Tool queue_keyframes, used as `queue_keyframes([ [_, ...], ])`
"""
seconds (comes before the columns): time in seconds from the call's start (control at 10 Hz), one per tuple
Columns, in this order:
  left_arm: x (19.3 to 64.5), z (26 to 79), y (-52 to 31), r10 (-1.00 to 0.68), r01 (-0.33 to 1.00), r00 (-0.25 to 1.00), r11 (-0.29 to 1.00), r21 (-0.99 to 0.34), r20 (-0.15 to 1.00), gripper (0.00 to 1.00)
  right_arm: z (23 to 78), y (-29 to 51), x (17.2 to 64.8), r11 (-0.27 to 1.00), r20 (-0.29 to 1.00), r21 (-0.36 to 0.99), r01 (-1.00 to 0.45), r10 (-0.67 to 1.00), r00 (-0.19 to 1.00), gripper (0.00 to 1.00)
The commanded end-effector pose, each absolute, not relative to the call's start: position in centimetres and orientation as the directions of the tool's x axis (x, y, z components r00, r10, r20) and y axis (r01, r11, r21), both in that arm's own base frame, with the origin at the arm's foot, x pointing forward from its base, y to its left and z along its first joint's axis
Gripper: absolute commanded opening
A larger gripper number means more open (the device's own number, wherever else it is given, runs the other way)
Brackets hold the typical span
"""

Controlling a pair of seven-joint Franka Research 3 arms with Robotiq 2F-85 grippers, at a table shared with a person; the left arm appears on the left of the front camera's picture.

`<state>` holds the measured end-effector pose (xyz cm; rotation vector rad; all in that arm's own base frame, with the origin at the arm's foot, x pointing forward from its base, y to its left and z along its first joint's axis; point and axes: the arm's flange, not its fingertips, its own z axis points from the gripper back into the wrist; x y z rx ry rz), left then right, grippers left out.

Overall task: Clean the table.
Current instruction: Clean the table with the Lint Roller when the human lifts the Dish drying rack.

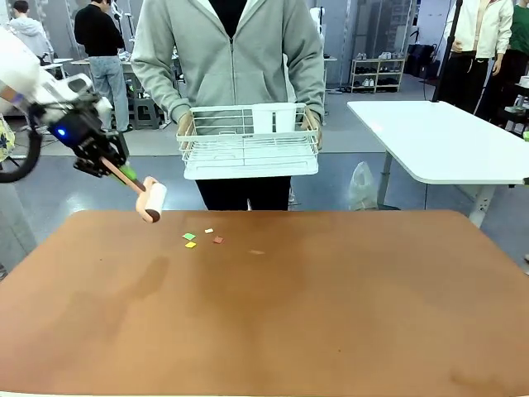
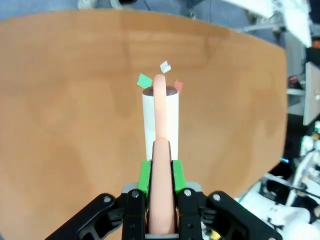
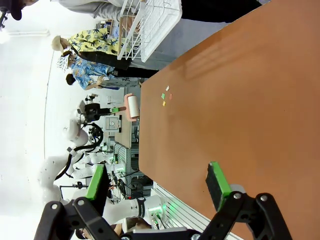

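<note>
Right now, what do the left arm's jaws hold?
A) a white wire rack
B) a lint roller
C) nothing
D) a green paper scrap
B: the left arm's jaws are shut on the pink handle of the lint roller; the person holds the white wire rack.

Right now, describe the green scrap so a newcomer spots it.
On the reddish-brown table, near its far edge left of centre, lie small paper scraps. The green scrap sits just beyond the yellow one; the others are white and reddish.
</note>
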<state>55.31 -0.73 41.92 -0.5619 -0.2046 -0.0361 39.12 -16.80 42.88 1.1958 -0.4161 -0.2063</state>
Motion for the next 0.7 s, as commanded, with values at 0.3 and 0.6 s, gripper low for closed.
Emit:
queue_keyframes([
  [0.3,56.2,40.3,-1.3,0.013,0.101,0.978,0.844,-0.527,0.209,0.21,43.1,-16.8,39.0,0.353,0.209,0.933,-0.071,-0.371,0.905,1.0],
  [0.6,56.5,39.9,-1.6,0.021,0.096,0.977,0.841,-0.532,0.21,0.21,43.1,-16.8,39.0,0.353,0.209,0.933,-0.071,-0.371,0.905,1.0],
])
